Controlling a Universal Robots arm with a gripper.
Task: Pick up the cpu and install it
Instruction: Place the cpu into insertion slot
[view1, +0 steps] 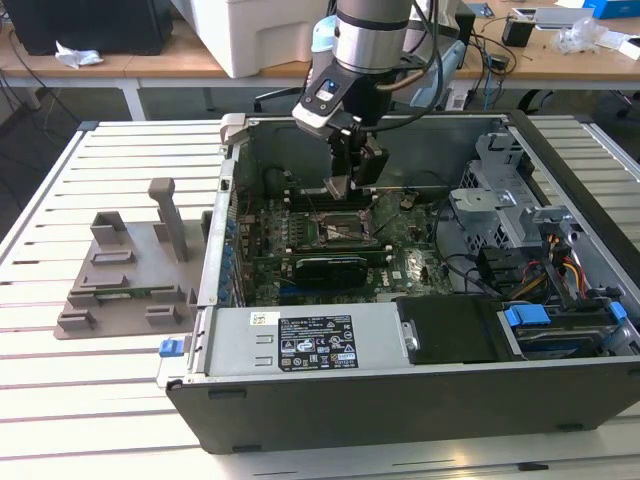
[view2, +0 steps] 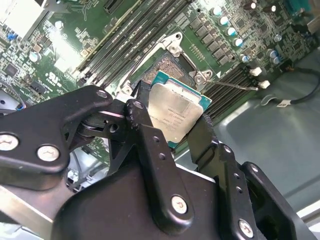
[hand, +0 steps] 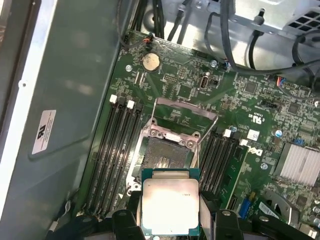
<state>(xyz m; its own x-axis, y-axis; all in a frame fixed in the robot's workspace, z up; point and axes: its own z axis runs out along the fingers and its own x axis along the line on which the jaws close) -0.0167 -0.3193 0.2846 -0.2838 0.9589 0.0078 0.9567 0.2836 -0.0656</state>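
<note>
Case lies open on the slatted table, with the green motherboard inside. I see the gripper clenched on the cpu, held above the board near the open socket (its lid print is too fine to read). A white label sits on the case wall.

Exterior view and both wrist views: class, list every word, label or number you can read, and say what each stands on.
Nothing reads well enough to quote.
White label on the power supply: print too small.
White sticker on the case wall: too small.
cpu lid, gripped by the hand: faint print, illegible.
Motherboard white markings: too small.
</note>
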